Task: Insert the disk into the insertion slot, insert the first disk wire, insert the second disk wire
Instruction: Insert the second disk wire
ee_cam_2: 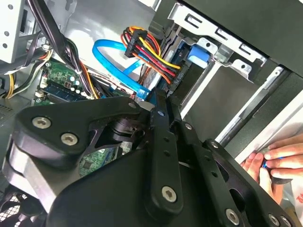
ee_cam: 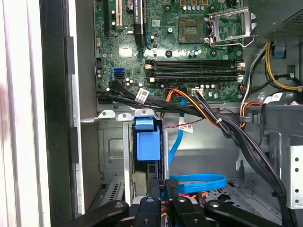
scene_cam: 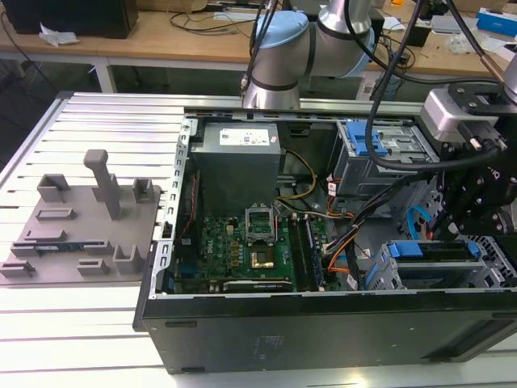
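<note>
One disk sits in the insertion slot, its blue carrier edge showing at the near end of the perforated grey cage, at the exterior view's right inside the open computer case. The hand hangs just above that cage. In the second wrist view the hand tapers to a point beside the end of a light blue flat cable; it is nearly closed, but whether on anything, I cannot tell. A bundle of red, yellow, orange and black wires ends in a black plug close to the same spot.

Farther back in the case stands a taller grey bay with a blue latch. To the exterior view's left of it lie the green motherboard and a grey power supply box. The case rests on a slatted desk, where a grey fixture plate lies at the exterior view's left. A person's fingers hold a small dark object in the second wrist view.
</note>
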Robot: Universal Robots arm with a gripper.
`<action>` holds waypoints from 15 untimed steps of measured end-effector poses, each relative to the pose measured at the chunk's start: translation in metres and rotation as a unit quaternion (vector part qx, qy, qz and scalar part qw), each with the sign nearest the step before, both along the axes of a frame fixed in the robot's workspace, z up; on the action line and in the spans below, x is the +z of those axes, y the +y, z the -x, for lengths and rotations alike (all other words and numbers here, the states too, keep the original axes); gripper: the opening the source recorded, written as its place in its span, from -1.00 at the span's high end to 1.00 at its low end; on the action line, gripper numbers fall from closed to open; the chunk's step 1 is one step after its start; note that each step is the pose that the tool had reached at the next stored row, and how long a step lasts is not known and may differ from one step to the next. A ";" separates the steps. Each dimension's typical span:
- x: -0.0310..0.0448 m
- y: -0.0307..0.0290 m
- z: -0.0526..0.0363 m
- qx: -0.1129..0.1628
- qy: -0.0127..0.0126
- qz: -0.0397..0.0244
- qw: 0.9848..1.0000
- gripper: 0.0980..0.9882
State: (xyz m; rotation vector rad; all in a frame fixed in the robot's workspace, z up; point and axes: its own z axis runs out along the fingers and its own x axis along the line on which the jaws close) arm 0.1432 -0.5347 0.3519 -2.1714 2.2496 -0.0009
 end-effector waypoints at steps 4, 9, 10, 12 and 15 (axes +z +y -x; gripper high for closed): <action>-0.0003 -0.0009 -0.0011 0.000 0.000 0.000 1.000 0.85; -0.0017 -0.0027 -0.0016 0.000 0.000 0.000 1.000 0.85; -0.0019 -0.0028 -0.0017 0.000 0.000 0.000 1.000 0.85; -0.0025 -0.0028 -0.0020 0.000 0.000 0.000 1.000 0.85; -0.0038 -0.0028 -0.0027 0.000 0.000 0.000 1.000 0.85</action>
